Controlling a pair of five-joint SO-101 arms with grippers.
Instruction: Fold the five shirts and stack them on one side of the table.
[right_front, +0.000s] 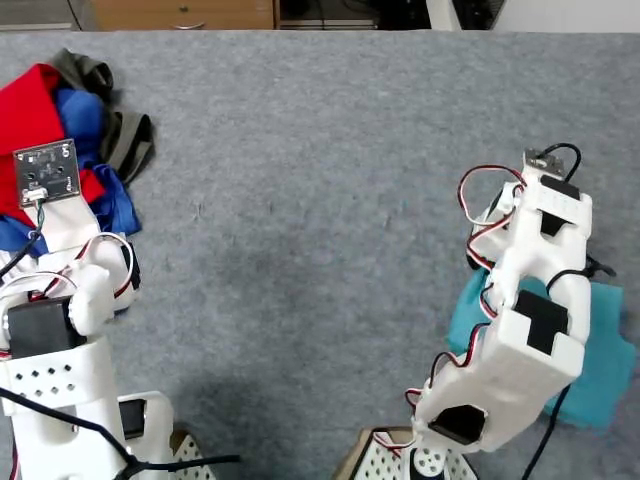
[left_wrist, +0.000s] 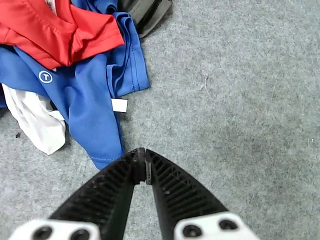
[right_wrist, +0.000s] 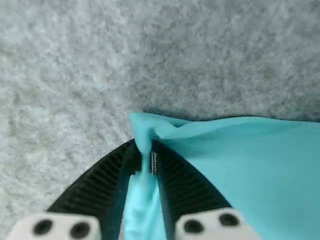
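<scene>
Grey felt table (right_front: 330, 150); wooden cabinet (right_front: 180, 14) along top edge. Right gripper (right_wrist: 145, 152), lower right: jaws pinching teal shirt (right_wrist: 240, 170) at its edge. Left gripper (left_wrist: 144, 160): pressed together, empty, just short of red, blue and white shirt pile (left_wrist: 75, 75), upper left.

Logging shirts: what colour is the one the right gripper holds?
Plain turquoise shirt, clamped in the right gripper; clearest in the right wrist view.
</scene>
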